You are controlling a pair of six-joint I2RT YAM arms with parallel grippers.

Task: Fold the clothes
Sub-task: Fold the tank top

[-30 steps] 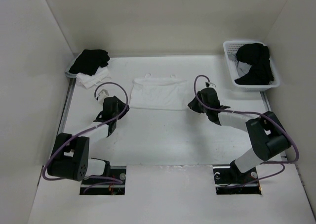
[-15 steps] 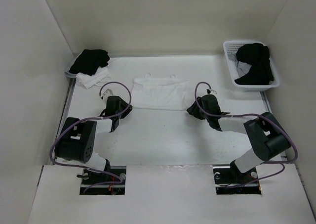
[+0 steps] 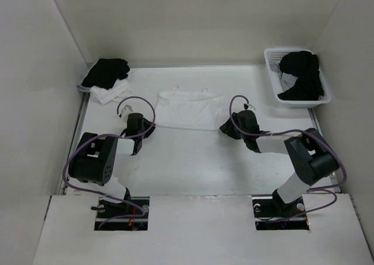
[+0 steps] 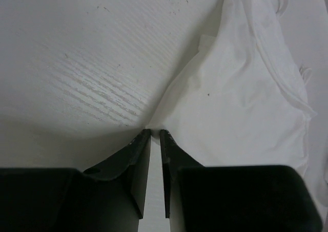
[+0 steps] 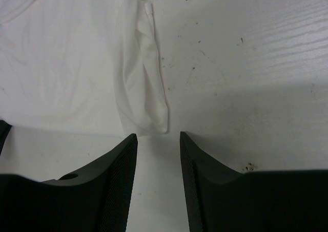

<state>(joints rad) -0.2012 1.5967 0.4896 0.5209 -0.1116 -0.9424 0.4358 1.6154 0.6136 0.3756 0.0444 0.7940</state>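
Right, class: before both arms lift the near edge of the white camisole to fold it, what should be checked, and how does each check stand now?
1. The camisole lies spread flat, straps at the far edge: ok.
2. The left tool is at the near left corner: ok, tips meeting it.
3. The left tool has fabric caught: cannot tell; jaws nearly closed, thin gap.
4. The right tool holds the near right corner: not ok; jaws open, corner just ahead of them.
5. Fold path free of other laundry: ok; the black pile and the basket sit apart from the camisole.
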